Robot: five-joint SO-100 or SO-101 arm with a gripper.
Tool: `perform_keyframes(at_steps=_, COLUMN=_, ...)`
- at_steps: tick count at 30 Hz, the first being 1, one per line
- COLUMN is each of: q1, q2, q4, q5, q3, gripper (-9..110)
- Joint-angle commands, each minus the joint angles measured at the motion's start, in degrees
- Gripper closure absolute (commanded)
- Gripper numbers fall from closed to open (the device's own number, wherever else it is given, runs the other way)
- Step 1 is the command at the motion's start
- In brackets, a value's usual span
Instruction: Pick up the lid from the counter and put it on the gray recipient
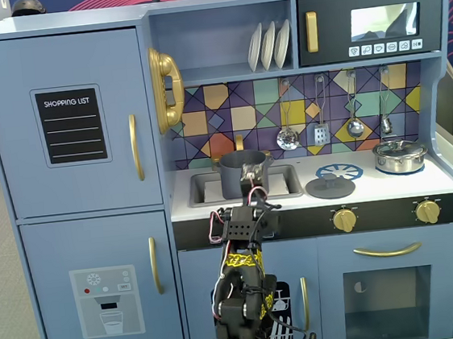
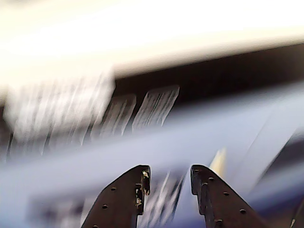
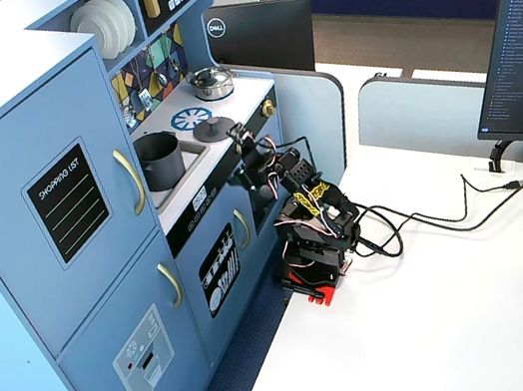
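Note:
The lid is a flat dark-gray disc with a small knob, lying on the white counter right of the sink, beside a blue-and-white burner mark; it also shows as the lid. The gray recipient, a tall matte pot, stands in the sink, seen too as the gray recipient. My gripper is raised before the counter's front edge, in front of the pot and left of the lid. In the wrist view my gripper is open with nothing between its fingers. That view is blurred; neither lid nor pot can be made out there.
A shiny steel pot with its own lid sits on the right burner. Utensils hang on the tiled back wall above the counter. The arm's base stands on the white table with cables trailing right.

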Motion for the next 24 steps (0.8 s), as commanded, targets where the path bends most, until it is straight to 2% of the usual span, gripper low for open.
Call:
perform_keyframes(at_steps=1, q1=4.7, q2=-3.8, q4=-11.8, q5=0.2, q3=-5.0, gripper=102)
perform_keyframes(at_steps=6, q1=9.4, q2=-10.0, q4=-27.4, q5=0.5, q3=-5.2, gripper=102)
perform_keyframes(at_steps=12, q1=13.2, q2=-15.5, q4=-39.7, q5=0.3, q3=-2.7, gripper=100)
perform_keyframes(at_steps=15, q1=14.9, q2=-17.7, q4=-46.8, q5=1.7, q3=-0.4, gripper=95)
perform_keyframes(at_steps=21, q1=17.8, q2=-23.6, q4=-53.6, q5=5.6, q3=-0.5, gripper=72)
perform_keyframes(at_steps=24, q1=18.5, q2=-27.7, q4=-57.5, q5=5.4, q3=-1.8, gripper=67)
